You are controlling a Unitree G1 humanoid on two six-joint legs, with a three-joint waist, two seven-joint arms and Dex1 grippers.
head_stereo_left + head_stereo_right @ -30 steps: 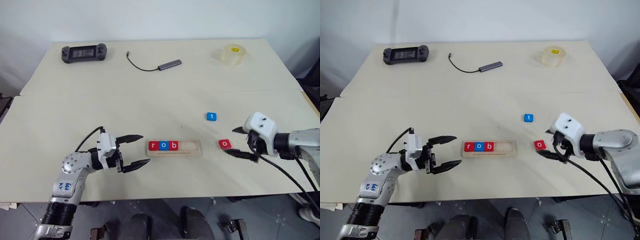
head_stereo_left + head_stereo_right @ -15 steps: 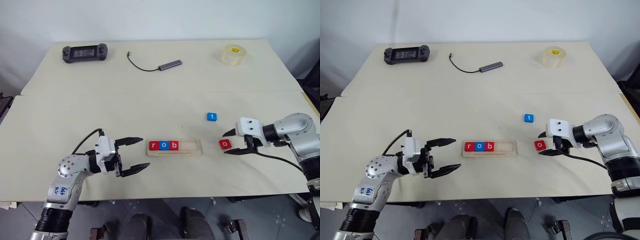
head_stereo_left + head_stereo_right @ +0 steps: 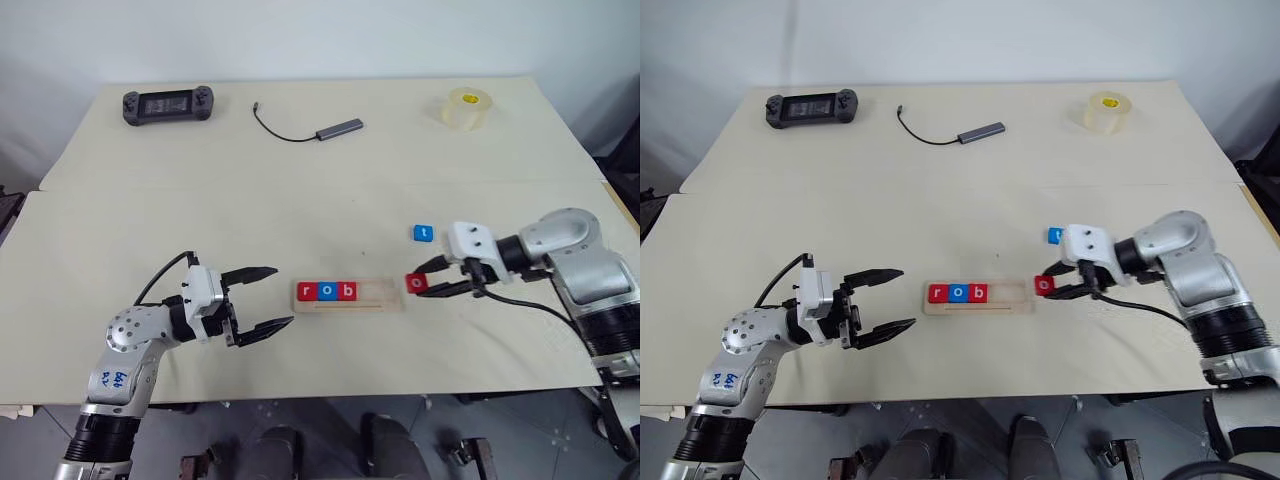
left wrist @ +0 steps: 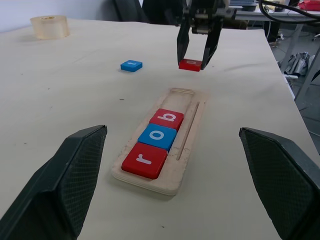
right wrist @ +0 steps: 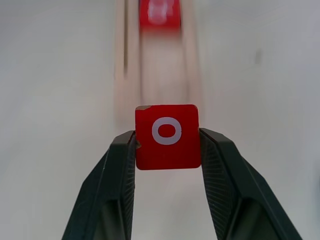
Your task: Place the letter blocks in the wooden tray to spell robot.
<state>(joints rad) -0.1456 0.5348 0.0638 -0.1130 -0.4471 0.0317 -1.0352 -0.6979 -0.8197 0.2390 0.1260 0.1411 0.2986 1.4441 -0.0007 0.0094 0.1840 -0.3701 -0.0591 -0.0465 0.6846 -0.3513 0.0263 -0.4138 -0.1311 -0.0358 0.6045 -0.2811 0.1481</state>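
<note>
1. Right pincer (image 3: 432,285) is clamped on the red "o" block (image 3: 417,284), one finger on each side edge, letter face up.
2. Wooden tray (image 3: 390,295) lies at 9 o'clock of that block, just beside it. The tray's long axis runs 9-to-3 across the bench (image 3: 300,200), in line with the pincer's reach.
3. Tray holds r, o, b (image 3: 326,291) at its 9 o'clock end; two slots at the 3 o'clock end are bare. The nearer-to-b slot looks like the target.
4. Blue "t" block (image 3: 423,233) sits on the bench at 12 o'clock of the held block, apart from it.
5. Left pincer (image 3: 262,300) hangs with fingers wide apart and nothing in it, at 9 o'clock of the tray. Right arm is nearer to both open slots.
</note>
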